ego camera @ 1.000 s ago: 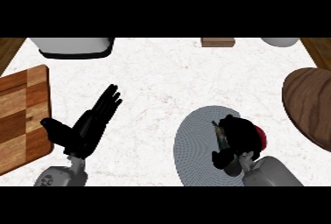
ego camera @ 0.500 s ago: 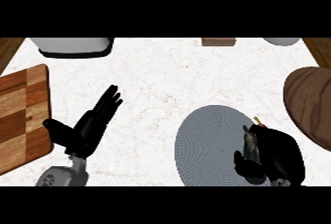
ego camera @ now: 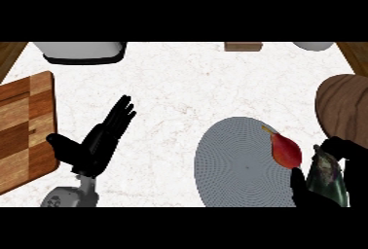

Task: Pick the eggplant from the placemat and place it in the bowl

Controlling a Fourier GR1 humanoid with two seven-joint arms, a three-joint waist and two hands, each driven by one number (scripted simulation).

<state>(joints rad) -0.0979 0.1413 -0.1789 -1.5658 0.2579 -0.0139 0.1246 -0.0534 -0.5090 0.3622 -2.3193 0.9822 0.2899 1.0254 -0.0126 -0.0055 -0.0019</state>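
Note:
A round grey placemat [ego camera: 241, 165] lies at the lower right of the counter. Off its right edge my right hand [ego camera: 300, 190] is curled round a dark, mottled eggplant [ego camera: 327, 174], which stands roughly upright between thumb and fingers. A red tapered vegetable [ego camera: 286, 150] with a yellowish stem lies on the mat's right rim, just left of that hand. The brown wooden bowl [ego camera: 345, 115] sits at the right edge, just beyond the hand. My left hand [ego camera: 97, 141] rests open at the lower left, fingers pointing up.
A wooden cutting board [ego camera: 25, 126] lies along the left edge. At the back stand a white-grey container [ego camera: 81, 51], a small brown block [ego camera: 243, 46] and a white dish [ego camera: 313, 45]. Wooden edges show at both top corners.
My right hand has shifted right and down, from over the mat's right part to beyond its edge, with the dark eggplant in it. The red vegetable now lies uncovered. The left hand stayed still.

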